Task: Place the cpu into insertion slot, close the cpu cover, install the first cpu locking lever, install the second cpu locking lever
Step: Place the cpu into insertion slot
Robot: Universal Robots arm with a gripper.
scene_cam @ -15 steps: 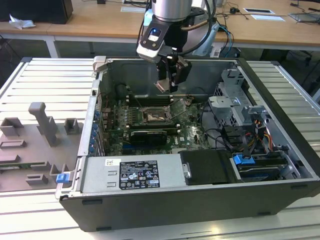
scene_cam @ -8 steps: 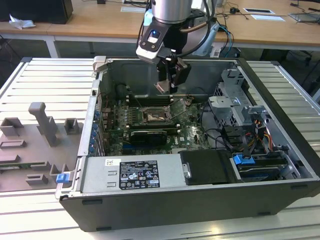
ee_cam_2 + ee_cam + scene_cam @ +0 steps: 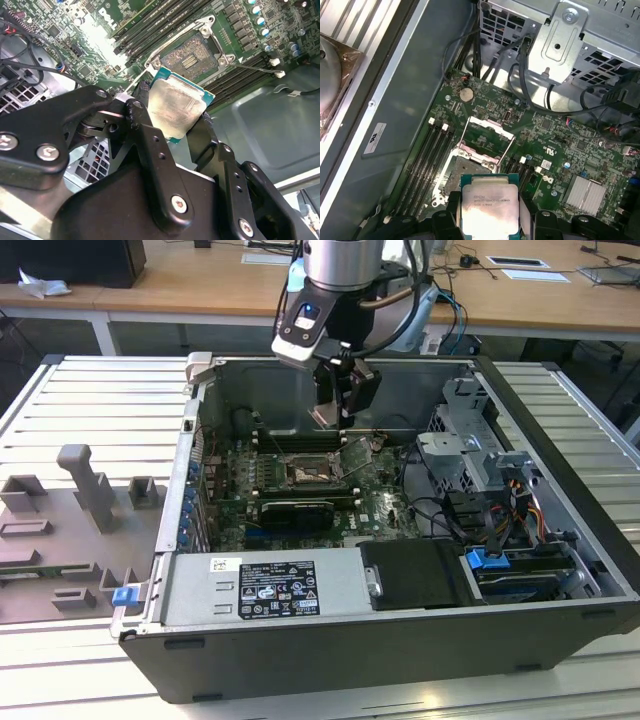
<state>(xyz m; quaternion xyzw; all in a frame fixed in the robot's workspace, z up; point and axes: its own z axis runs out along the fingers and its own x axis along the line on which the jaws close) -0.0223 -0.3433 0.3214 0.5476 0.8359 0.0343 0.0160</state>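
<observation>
**Presently: cpu (image 3: 175, 106) pinched in gripper (image 3: 172, 112), not yet seated**

**Exterior view.**
- Open computer case (image 3: 560, 470), lying on a ribbed table (image 3: 90, 380).
- The gripper (image 3: 338, 408) hangs inside the case, over the middle of the board and above the insertion slot (image 3: 308, 473).
- On the slot's near side is a bank of black memory slots (image 3: 297, 512). The power supply (image 3: 260, 585) runs along the case's near wall.
- Drive cage (image 3: 470, 455) with cables, toward the case's edge on the exterior view's right.
- Grey fixture block (image 3: 75, 520) on the table outside the case, well apart.

**Second wrist view.**
- Two black fingers (image 3: 142, 117) press on opposite edges of the cpu, with its metal top facing the camera.
- The chip is held clear of the board.
- The slot (image 3: 192, 55) beyond it is bare, and memory slots (image 3: 150, 25) run along one side of it.

**First wrist view.**
- The cpu (image 3: 487, 207) is near the slot (image 3: 464, 172) but apart from it.
- The cpu cover (image 3: 490, 125) stands raised at the slot's far edge.
- Coin cell (image 3: 465, 94) and heat sink (image 3: 585, 192) are elsewhere on the board.

**Progress, as judged.**
- No step is complete.
- Placement is in hand. Closing the cover and both lever installs remain.
- Nothing visible lies between chip and slot.
- The raised cover and the flanking memory slots crowd the slot's edges.
</observation>
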